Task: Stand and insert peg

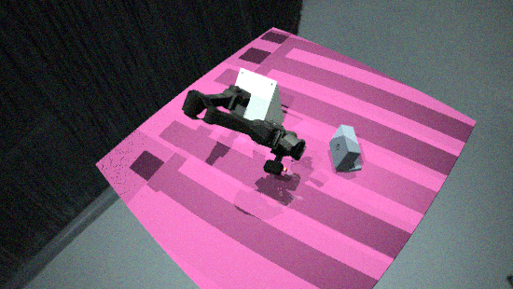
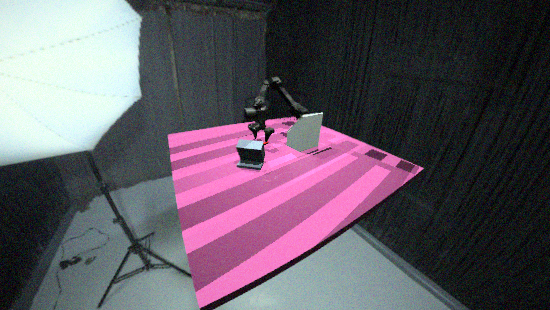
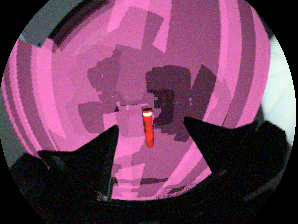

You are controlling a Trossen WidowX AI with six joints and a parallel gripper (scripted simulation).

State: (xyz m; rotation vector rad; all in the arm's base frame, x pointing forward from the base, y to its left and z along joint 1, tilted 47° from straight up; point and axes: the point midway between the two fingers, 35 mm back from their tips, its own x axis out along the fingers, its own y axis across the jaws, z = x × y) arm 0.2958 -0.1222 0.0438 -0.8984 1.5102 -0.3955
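Peg (image 1: pixel 284 169) (image 2: pixel 265 143) (image 3: pixel 149 131) mid-frame in wrist view, between spread, empty jaws of gripper (image 1: pixel 276 167) (image 2: pixel 262 138) (image 3: pixel 152 124) — mostly hidden in top view; panel's (image 1: pixel 344 148) (image 2: pixel 250 152) hole — unseen in exterior.

And here's the arm (image 1: pixel 233 122) (image 2: pixel 274 82), near the middle of the top view, matte black and grey all over! Chunky, angular links, rounded housings at the joints, a fat rounded barrel by the wrist. Down at the lower left and lower right of the wrist view, the gripper (image 1: pixel 278 167) (image 2: pixel 261 138) (image 3: pixel 152 124) shows two black fingers, broad at the base, tapering to sharp, wedge-like points. Finer markings? Too dark to tell!
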